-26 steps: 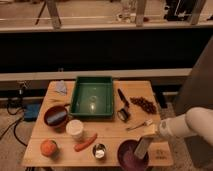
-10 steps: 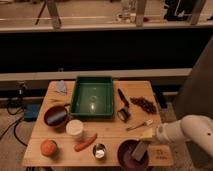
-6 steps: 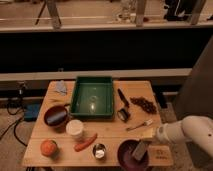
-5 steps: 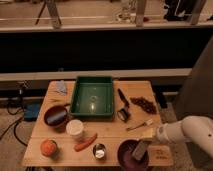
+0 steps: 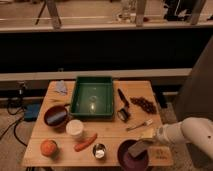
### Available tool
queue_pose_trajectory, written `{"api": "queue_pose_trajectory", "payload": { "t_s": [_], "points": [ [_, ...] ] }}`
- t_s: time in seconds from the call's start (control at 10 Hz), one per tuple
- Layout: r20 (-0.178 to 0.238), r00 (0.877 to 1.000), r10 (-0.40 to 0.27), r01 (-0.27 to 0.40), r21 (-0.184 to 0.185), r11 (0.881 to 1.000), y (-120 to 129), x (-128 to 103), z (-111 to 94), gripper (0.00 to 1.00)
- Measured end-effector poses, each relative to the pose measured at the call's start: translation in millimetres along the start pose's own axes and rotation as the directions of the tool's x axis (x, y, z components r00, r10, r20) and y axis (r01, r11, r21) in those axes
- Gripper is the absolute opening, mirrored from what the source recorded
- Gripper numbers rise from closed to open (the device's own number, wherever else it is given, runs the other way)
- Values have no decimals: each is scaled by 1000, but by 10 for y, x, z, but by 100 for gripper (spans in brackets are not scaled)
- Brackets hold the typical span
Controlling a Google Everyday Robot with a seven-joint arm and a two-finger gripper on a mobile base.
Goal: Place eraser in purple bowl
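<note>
Resting tilted inside the purple bowl (image 5: pixel 131 156) at the counter's (image 5: pixel 107 135) front edge, the eraser (image 5: pixel 138 148) leans toward the gripper (image 5: pixel 148 143) just right of the bowl; whether its fingers are apart or together, I cannot tell.

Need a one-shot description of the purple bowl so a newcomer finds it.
Start at the green tray mid-table, then go to the table's near edge on the right. The purple bowl sits there, right of the small metal cup, with the gripper beside the eraser over it. The other bowl is dark red, far left.
</note>
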Motion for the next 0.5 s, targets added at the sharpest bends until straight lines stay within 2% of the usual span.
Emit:
{"api": "queue_pose_trajectory", "payload": {
  "t_s": [0.2, 0.4, 0.5],
  "points": [
    [-4, 1000, 2, -2, 0, 1000, 9, 0, 3, 49],
    [-11, 1000, 4, -4, -1, 1000, 25, 7, -6, 63],
    [-15, 1000, 5, -5, -1, 1000, 34, 6, -9, 66]
  ]
}}
